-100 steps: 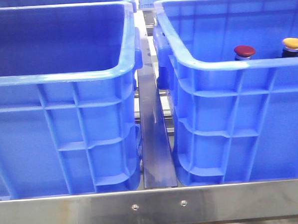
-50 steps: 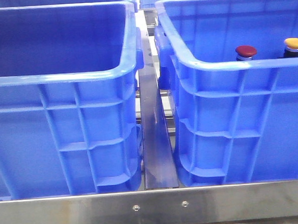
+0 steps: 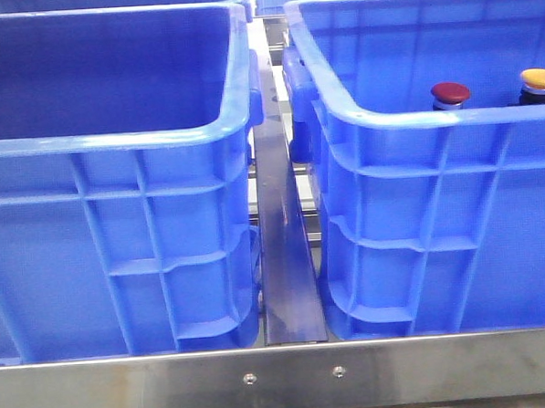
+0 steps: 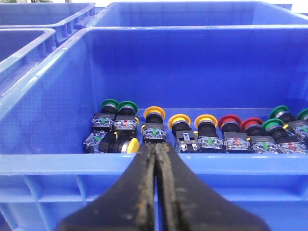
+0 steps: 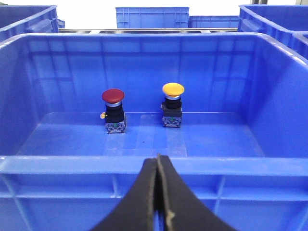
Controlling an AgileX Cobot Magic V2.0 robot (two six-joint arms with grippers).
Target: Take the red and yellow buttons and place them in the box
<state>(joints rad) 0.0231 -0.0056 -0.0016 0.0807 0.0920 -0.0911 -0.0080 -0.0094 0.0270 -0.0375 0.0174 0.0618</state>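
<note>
A brushed steel rail [image 3: 291,377] with two screw heads runs across the foreground of the front view, and a narrow steel strip [image 3: 282,240] fills the gap between two bright blue ribbed crates. The left crate [image 3: 118,230] shows only bare inner walls from here. The right crate, the box [image 3: 438,223], has a thick rolled rim; over that rim peek the dark red button [image 3: 450,93] and the yellow button [image 3: 537,79], well apart from each other. No arm shows in this view.

In the left wrist view, the left gripper [image 4: 156,163] hangs just outside the near rim of a stock crate [image 4: 57,163], its worn black fingers pressed together with nothing between them. On the crate floor lies a row of push buttons [image 4: 197,132] with green, yellow and red mushroom caps; one yellow one lies tipped on its side. Their small labels are too small to read. More blue crates stand behind.

In the right wrist view, the right gripper [image 5: 158,168] is likewise clenched and empty, outside the near wall of the box [image 5: 48,166]. Inside, the red button [image 5: 113,109] and yellow button [image 5: 172,103] stand upright on the smooth floor, near the far wall, with open floor all around them.
</note>
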